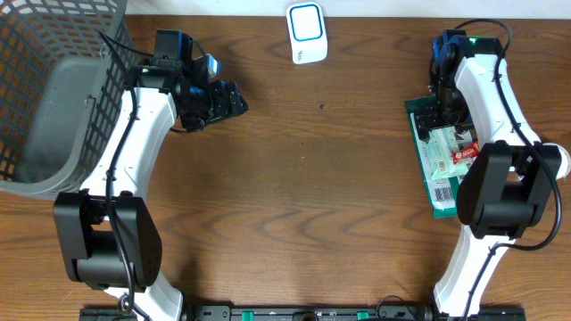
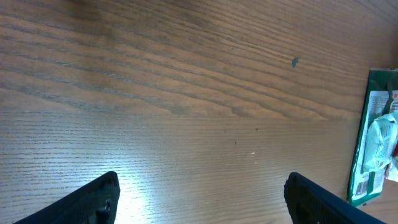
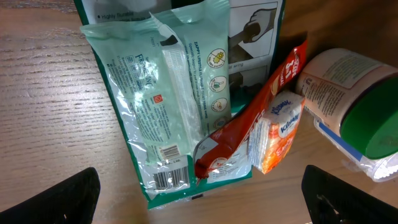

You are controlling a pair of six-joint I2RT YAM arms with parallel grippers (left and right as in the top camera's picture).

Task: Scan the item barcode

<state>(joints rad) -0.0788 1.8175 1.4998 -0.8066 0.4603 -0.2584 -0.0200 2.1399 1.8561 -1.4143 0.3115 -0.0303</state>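
We log the right gripper (image 3: 200, 198) spread wide, grasping nothing, above the wipes pack (image 3: 163, 87). The pack lies barcode (image 3: 165, 178) up on a green-edged pouch (image 3: 252, 43) at the table's (image 1: 312, 178) right side. The left gripper (image 2: 200, 198) is likewise released and empty.

Basket (image 1: 36, 36) left, scanner (image 1: 307, 33) behind, packets (image 1: 442, 162) right

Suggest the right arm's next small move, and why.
Probably draw the open right pincer back from the pale green plastic wipes pack. The pack lies directly beneath the pincer, unheld, with its barcode label facing up; the white-and-blue scanner sits farther across the table.
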